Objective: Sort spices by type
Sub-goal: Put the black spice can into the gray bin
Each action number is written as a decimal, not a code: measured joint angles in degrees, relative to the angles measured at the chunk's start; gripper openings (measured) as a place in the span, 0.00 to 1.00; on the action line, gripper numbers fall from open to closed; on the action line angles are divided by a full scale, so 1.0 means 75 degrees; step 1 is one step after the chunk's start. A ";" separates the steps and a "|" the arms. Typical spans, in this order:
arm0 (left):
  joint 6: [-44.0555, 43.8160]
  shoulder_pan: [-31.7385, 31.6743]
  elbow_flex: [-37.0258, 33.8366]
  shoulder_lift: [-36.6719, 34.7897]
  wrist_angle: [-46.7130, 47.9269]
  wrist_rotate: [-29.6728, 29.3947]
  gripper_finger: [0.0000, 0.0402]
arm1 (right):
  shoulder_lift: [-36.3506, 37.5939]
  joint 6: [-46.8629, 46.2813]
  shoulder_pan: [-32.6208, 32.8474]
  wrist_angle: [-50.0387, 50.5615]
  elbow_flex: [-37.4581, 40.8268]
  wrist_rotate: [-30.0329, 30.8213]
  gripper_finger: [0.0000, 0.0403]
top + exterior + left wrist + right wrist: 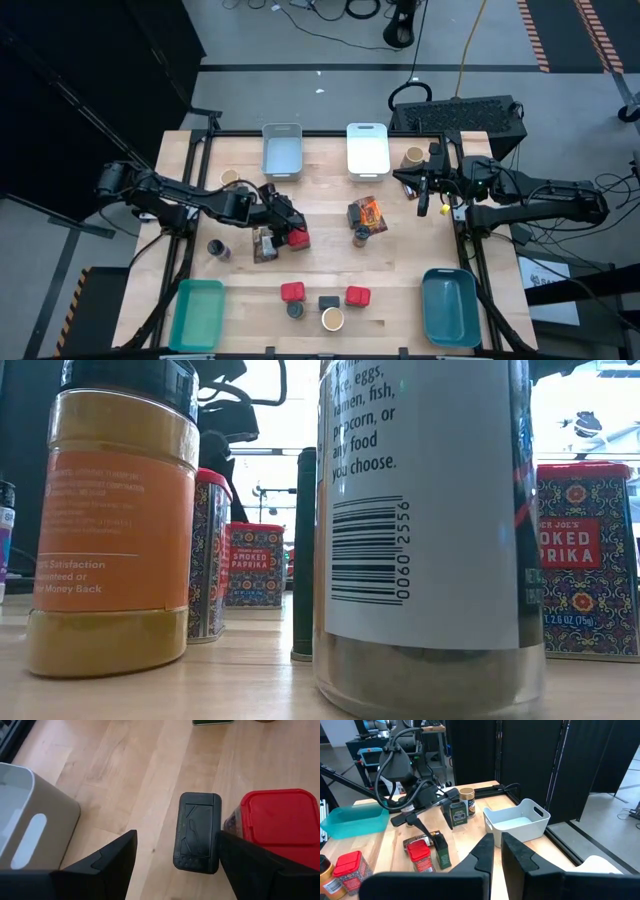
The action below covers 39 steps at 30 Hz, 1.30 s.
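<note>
**Q:** Left gripper (pixel 283 222) first — what does the high view give?

**A:** It hangs over a dark tin (pixel 266 243) and a red tin (pixel 298 238) at the table's left middle, apparently holding nothing. The right gripper (pixel 412 186) waits by the right edge, clenched, empty. Bins: grey (pixel 281 150), white (pixel 367 148), teal (pixel 197 313), blue (pixel 449 305). All look empty, so sorting has barely begun; the spices stand loose across the table.

**Q:** Low view?

**A:** Only close jars and paprika tins (pixel 586 560) standing on the wood; no gripper shows clearly.

**Q:** Left wrist?

**A:** Its fingers (pixel 102 865) stand wide apart around the dark tin's (pixel 197 832) top, not yet touching. The red tin (pixel 278 822) sits just beside it.

**Q:** Right wrist?

**A:** Fingers (pixel 482 851) nearly together, nothing between them.
</note>
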State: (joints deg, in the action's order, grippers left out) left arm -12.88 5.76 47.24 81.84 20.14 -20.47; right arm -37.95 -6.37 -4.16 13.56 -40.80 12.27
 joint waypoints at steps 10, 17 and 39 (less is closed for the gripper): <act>0.0234 0.0000 0.0000 -0.0148 -0.0066 -0.0051 0.68 | 0.0000 0.0000 0.0000 -0.0003 0.0000 0.0003 0.04; 0.0504 -0.0011 0.0000 -0.0366 0.0000 0.0388 0.68 | 0.0000 0.0000 0.0003 0.0000 0.0000 0.0003 0.04; 0.0632 -0.0023 0.0000 -0.0331 -0.0050 0.0700 0.68 | -0.0001 0.0000 0.0002 -0.0002 0.0000 0.0003 0.04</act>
State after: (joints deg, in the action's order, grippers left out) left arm -8.14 5.58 47.24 79.35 19.77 -15.22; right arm -37.96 -6.37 -4.15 13.55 -40.80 12.29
